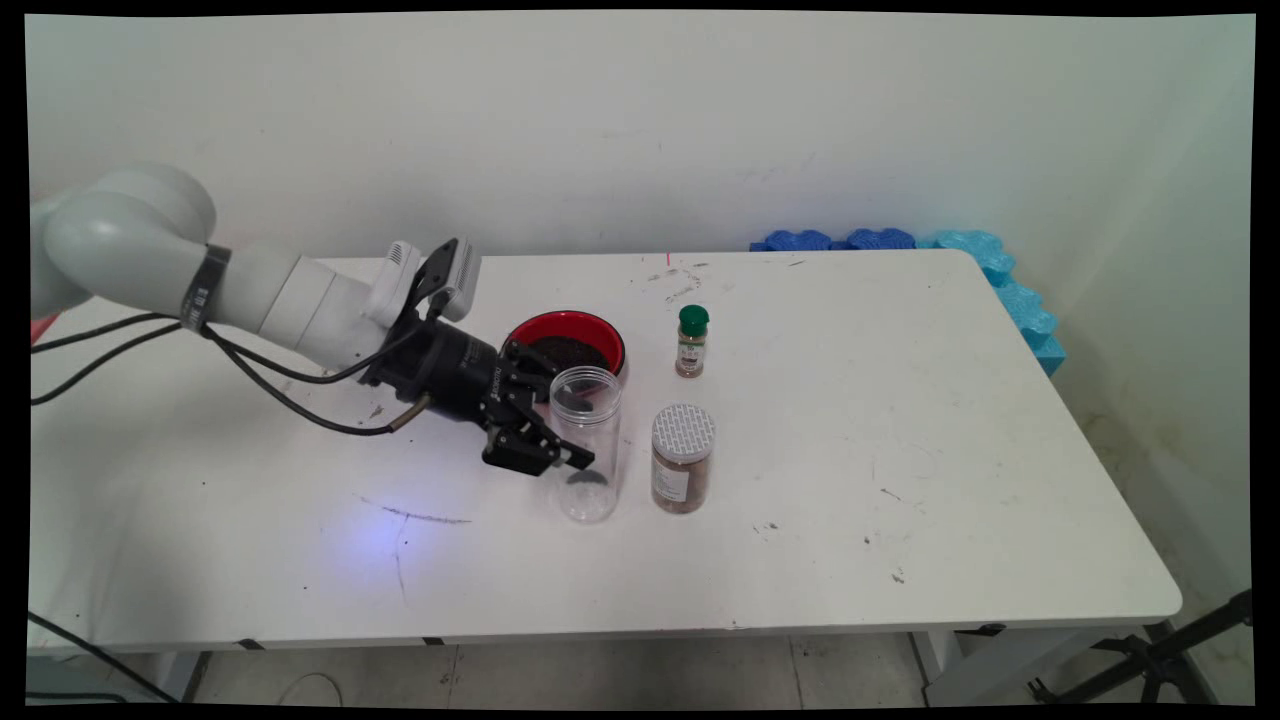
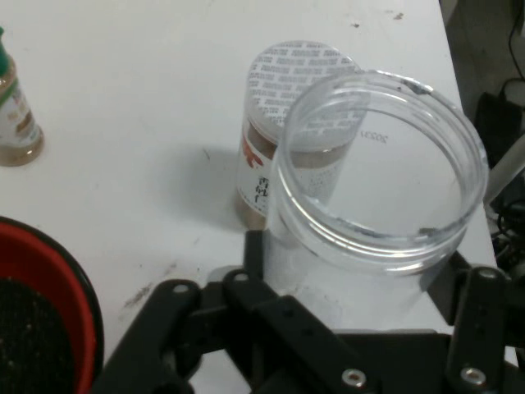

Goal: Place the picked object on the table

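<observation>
I've got the hand [image 1: 553, 424] low over the worktop [image 1: 900, 480], reaching in sideways w/ its fingers either side of a clear open-topped jar [image 1: 586, 443]. Hand view shows one finger [image 2: 254, 254] against the jar's [image 2: 377, 205] wall on one side and the other finger on the far side, so it's gripping the jar, which stands upright on the worktop. Jar looks empty; can't tell more through the plastic.

Just beyond the jar, past the fingertips, stands a spice jar w/ a white printed lid [image 1: 682, 458] and brownish contents, upright, near the clear jar but apart from it. In hand view that spice jar [image 2: 283, 123] sits partly behind the clear jar's rim.

Right beside the hand's wrist end is a red bowl [image 1: 568, 343] w/ dark contents, close behind the clear jar. Further out from the hand, past the bowl, a small green-capped bottle [image 1: 691, 341] stands upright. Blue foam pieces [image 1: 1000, 280] lie well away, at the worktop's far corner.
</observation>
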Robot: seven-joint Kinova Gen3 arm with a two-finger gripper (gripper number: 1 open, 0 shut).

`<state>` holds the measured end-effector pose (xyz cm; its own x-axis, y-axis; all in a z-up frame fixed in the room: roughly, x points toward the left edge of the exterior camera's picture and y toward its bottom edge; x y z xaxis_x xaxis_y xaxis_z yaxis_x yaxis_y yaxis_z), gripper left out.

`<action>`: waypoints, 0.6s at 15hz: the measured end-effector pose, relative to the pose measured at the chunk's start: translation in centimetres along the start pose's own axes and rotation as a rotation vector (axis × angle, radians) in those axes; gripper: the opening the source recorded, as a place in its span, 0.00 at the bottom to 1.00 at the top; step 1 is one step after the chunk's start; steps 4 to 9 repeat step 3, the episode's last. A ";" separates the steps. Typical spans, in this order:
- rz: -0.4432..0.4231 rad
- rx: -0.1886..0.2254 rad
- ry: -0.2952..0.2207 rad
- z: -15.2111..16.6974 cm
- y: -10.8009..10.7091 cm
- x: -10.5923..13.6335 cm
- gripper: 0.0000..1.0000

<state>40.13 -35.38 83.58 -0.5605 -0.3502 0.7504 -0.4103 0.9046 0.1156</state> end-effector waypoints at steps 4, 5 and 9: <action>-0.018 0.004 0.007 0.2 0.0 -0.4 1.00; -0.018 0.004 0.007 0.2 0.0 -0.4 1.00; -0.018 0.004 0.007 0.2 0.0 -0.4 1.00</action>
